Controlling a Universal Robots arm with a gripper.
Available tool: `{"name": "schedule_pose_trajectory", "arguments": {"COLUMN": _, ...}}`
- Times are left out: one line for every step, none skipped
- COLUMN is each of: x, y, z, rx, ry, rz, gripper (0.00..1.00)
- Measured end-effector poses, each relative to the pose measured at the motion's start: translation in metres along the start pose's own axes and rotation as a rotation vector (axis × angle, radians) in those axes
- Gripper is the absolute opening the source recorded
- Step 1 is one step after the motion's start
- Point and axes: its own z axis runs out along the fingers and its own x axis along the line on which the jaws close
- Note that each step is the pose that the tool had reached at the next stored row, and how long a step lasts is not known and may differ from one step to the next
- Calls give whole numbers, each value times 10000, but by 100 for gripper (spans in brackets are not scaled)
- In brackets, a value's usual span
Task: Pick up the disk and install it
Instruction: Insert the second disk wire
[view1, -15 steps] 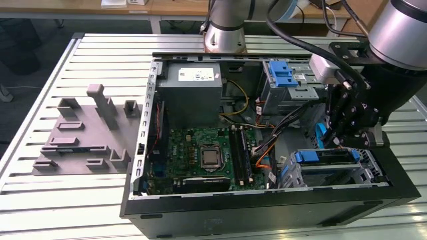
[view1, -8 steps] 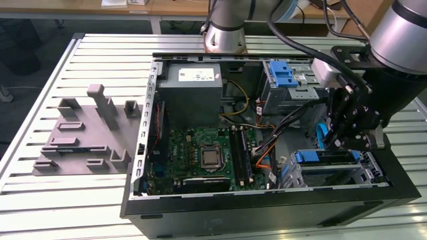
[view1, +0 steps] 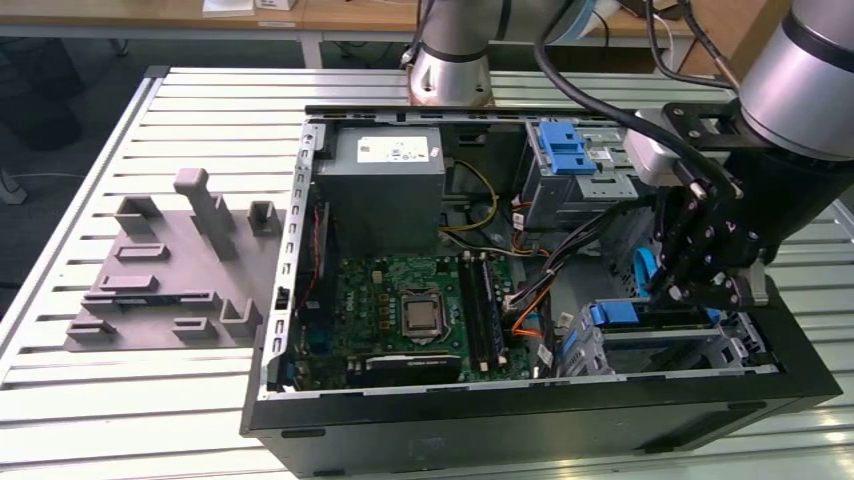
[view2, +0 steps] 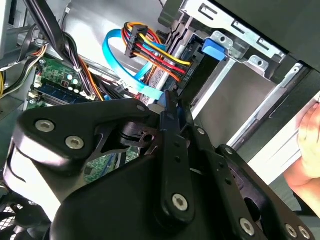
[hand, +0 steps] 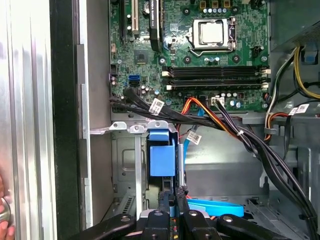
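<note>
The disk (view1: 621, 314) stands on edge in the metal drive cage (view1: 727, 352) at the front corner of the open computer case (view1: 534, 440), on the exterior view's right. Its blue carrier bracket faces up. My gripper (view1: 694, 295) reaches down into the case right above it. In the first wrist view the fingertips sit nearly together on the near end of the disk (hand: 162, 155), with my gripper (hand: 173, 192) shut on a thin edge of it. The second wrist view shows my gripper (view2: 172, 102) against the dark side of the disk (view2: 197, 70).
Bundled cables (hand: 210, 112) and a blue flat cable (view2: 125, 65) run close to the cage. The motherboard (view1: 400, 310) and grey power supply (view1: 387, 190) fill the case's left side. A grey fixture (view1: 174, 260) lies on the slatted table. A person's hand (view2: 310, 145) rests outside the case.
</note>
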Motion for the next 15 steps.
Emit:
{"name": "schedule_pose_trajectory", "arguments": {"x": 4, "y": -2, "z": 1, "rx": 0, "ry": 1, "rz": 0, "gripper": 17}}
{"name": "schedule_pose_trajectory", "arguments": {"x": 7, "y": -4, "z": 3, "rx": 0, "ry": 1, "rz": -1, "gripper": 17}}
{"name": "schedule_pose_trajectory", "arguments": {"x": 12, "y": -6, "z": 5, "rx": 0, "ry": 0, "rz": -1, "gripper": 17}}
{"name": "schedule_pose_trajectory", "arguments": {"x": 15, "y": -9, "z": 6, "rx": 0, "ry": 1, "rz": -1, "gripper": 17}}
{"name": "schedule_pose_trajectory", "arguments": {"x": 18, "y": -11, "z": 8, "rx": 0, "ry": 1, "rz": 0, "gripper": 17}}
{"name": "schedule_pose_trajectory", "arguments": {"x": 20, "y": -14, "z": 9, "rx": 0, "ry": 1, "rz": 0, "gripper": 17}}
{"name": "schedule_pose_trajectory", "arguments": {"x": 22, "y": -17, "z": 11, "rx": 0, "ry": -1, "rz": 0, "gripper": 17}}
{"name": "schedule_pose_trajectory", "arguments": {"x": 23, "y": -20, "z": 12, "rx": 0, "ry": 0, "rz": 0, "gripper": 17}}
{"name": "schedule_pose_trajectory", "arguments": {"x": 24, "y": -24, "z": 12, "rx": 0, "ry": 1, "rz": -1, "gripper": 17}}
{"name": "schedule_pose_trajectory", "arguments": {"x": 25, "y": -28, "z": 13, "rx": 0, "ry": 1, "rz": -1, "gripper": 17}}
{"name": "schedule_pose_trajectory", "arguments": {"x": 25, "y": -32, "z": 14, "rx": 0, "ry": 0, "rz": -1, "gripper": 17}}
{"name": "schedule_pose_trajectory", "arguments": {"x": 25, "y": -35, "z": 15, "rx": 0, "ry": 0, "rz": 0, "gripper": 17}}
{"name": "schedule_pose_trajectory", "arguments": {"x": 25, "y": -37, "z": 16, "rx": 0, "ry": 0, "rz": 1, "gripper": 17}}
{"name": "schedule_pose_trajectory", "arguments": {"x": 26, "y": -39, "z": 17, "rx": 0, "ry": 1, "rz": 1, "gripper": 17}}
{"name": "schedule_pose_trajectory", "arguments": {"x": 26, "y": -40, "z": 18, "rx": 0, "ry": 1, "rz": 0, "gripper": 17}}
